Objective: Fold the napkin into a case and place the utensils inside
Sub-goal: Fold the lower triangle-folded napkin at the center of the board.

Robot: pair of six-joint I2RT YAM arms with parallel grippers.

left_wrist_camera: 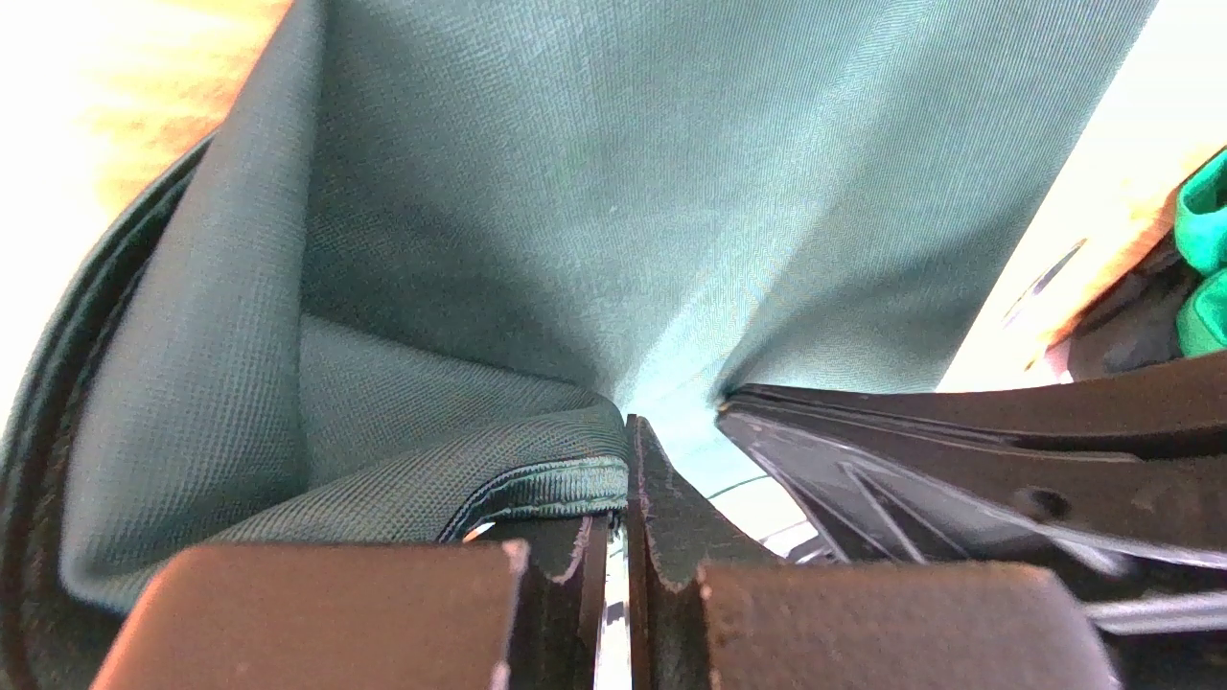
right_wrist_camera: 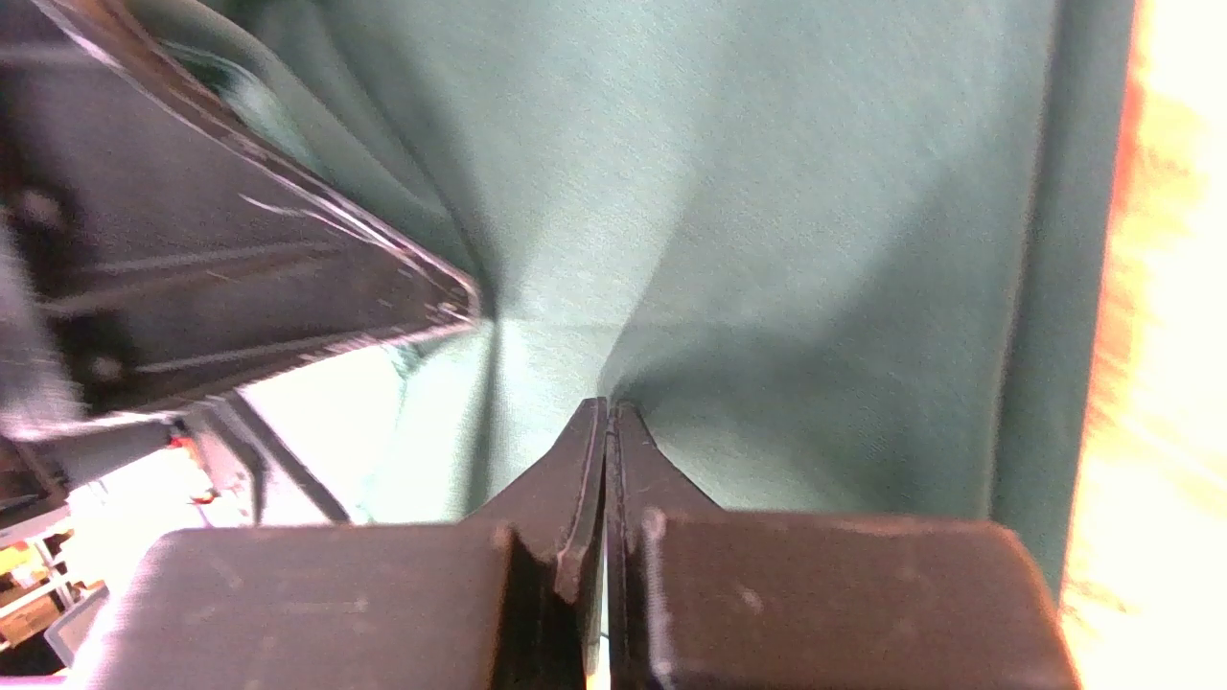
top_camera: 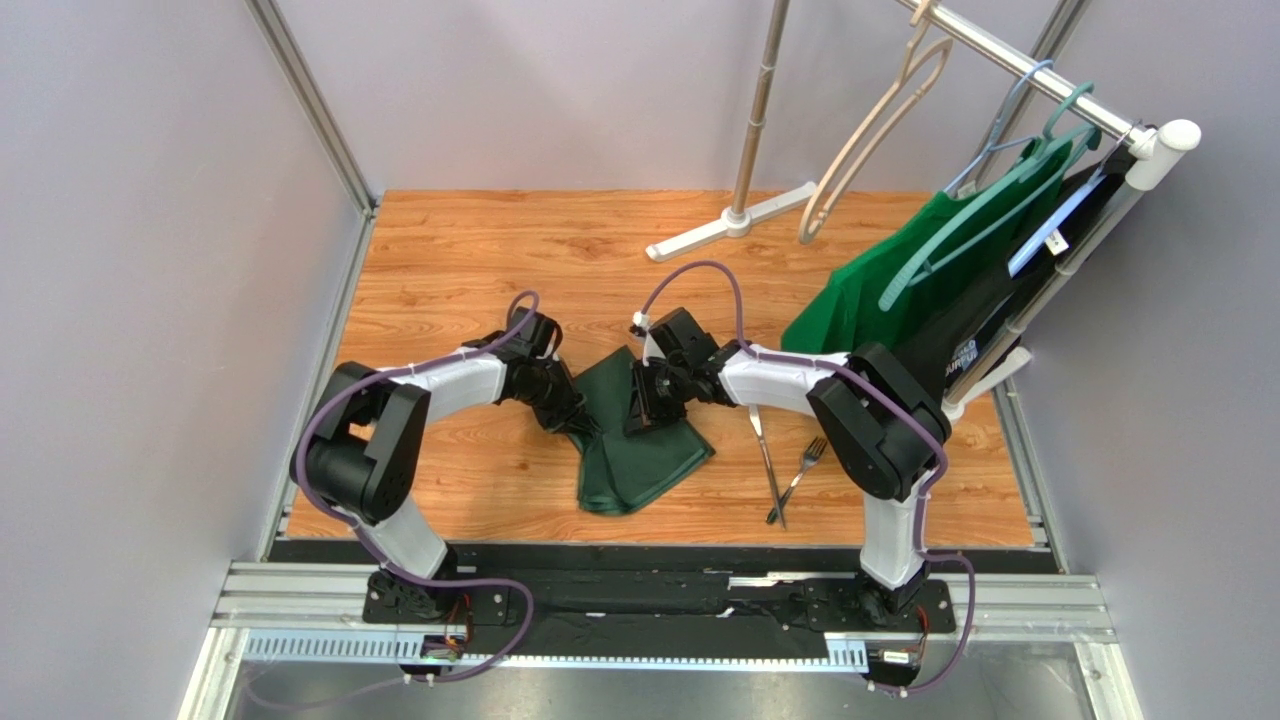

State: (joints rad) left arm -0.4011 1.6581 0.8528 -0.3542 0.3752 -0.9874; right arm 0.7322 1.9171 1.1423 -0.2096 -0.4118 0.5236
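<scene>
Your napkin point(top_camera: 646, 450) is mid-table, bunched and partly lifted. Left gripper point(left_wrist_camera: 628, 449) pinches its hemmed edge; right gripper point(right_wrist_camera: 607, 426) is clamped on the cloth just beside it. Utensils point(top_camera: 778, 503) lie on the wooden table point(top_camera: 451, 255) to the napkin's right, apart from it. Both arms reach inward.

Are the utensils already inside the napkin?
No, the utensils lie bare on the table, right of the napkin.

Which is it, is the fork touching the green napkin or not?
Apart. The top view shows bare wood between the fork and the napkin.
</scene>
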